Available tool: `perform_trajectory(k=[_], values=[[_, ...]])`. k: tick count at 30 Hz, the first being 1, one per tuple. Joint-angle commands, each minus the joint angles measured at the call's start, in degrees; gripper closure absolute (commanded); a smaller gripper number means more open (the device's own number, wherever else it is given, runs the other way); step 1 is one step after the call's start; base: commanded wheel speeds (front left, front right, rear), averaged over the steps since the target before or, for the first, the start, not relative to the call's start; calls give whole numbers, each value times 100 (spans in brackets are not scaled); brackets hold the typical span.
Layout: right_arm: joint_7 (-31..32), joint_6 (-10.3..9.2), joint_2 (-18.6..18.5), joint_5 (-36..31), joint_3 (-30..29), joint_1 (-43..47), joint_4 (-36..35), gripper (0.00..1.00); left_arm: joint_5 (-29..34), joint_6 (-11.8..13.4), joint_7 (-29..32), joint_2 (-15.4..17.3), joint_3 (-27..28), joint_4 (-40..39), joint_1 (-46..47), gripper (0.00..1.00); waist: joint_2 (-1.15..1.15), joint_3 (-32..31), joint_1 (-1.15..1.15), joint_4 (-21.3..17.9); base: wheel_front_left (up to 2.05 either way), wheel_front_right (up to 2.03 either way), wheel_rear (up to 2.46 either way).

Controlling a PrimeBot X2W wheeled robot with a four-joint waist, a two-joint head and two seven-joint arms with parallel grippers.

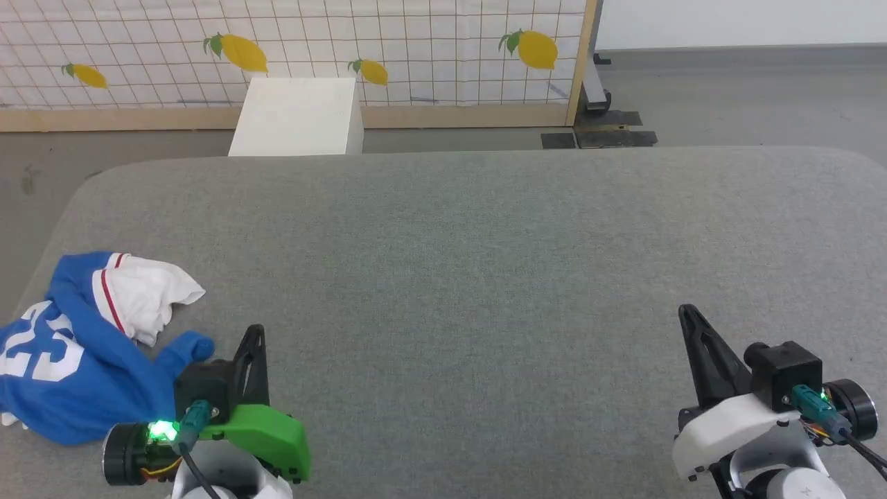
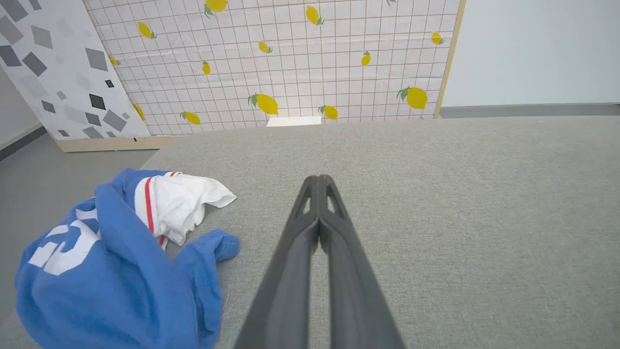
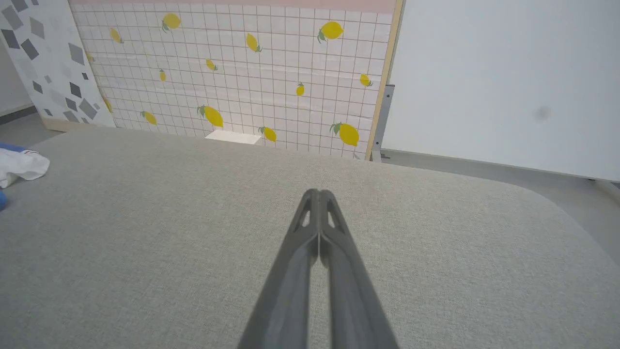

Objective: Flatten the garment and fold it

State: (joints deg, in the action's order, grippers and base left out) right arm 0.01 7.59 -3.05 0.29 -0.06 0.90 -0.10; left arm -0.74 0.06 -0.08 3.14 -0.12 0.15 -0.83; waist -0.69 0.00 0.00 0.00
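Bright blue jersey T-shirt with white sleeves (image 2: 111, 261) lies crumpled just left of left gripper's (image 2: 319, 180) pressed-together fingers (image 2: 290, 252); right gripper (image 3: 319, 194) likewise closed. Flattening unstarted: fingers must likely part, reach.

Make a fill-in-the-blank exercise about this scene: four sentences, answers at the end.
1. The blue jersey T-shirt lies crumpled on the robot's ____ side of the grey fabric surface.
2. The large white number printed on the shirt reads ____.
3. The left gripper and the right gripper hold nothing, and both are ____.
4. The tiled panel behind the surface is printed with yellow ____.

Missing words: left; 23; shut; lemons
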Motion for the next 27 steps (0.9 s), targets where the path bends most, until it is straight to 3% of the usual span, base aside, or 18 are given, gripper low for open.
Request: perform_trajectory(k=[1, 21, 22, 27], values=[[-1, -10, 17, -29, 6, -90, 10, 100, 74, -6, 8, -26, 12, -15, 83, 100, 69, 0, 0, 0, 0, 0, 0], [-1, -10, 17, -29, 6, -90, 10, 100, 74, -6, 8, -26, 12, -15, 83, 100, 69, 0, 0, 0, 0, 0, 0], [0, 0, -1, 1, -2, 1, 0, 0, -7, 0, 0, 1, -3, 0, -2, 0, 0, 0, 0, 0, 0, 0, 0], [-36, 0, -2, 49, -23, 5, 44, 0, -55, -18, -50, 0, -50, 64, 23, 0, 3, 1, 0, 0, 0, 0, 0]])
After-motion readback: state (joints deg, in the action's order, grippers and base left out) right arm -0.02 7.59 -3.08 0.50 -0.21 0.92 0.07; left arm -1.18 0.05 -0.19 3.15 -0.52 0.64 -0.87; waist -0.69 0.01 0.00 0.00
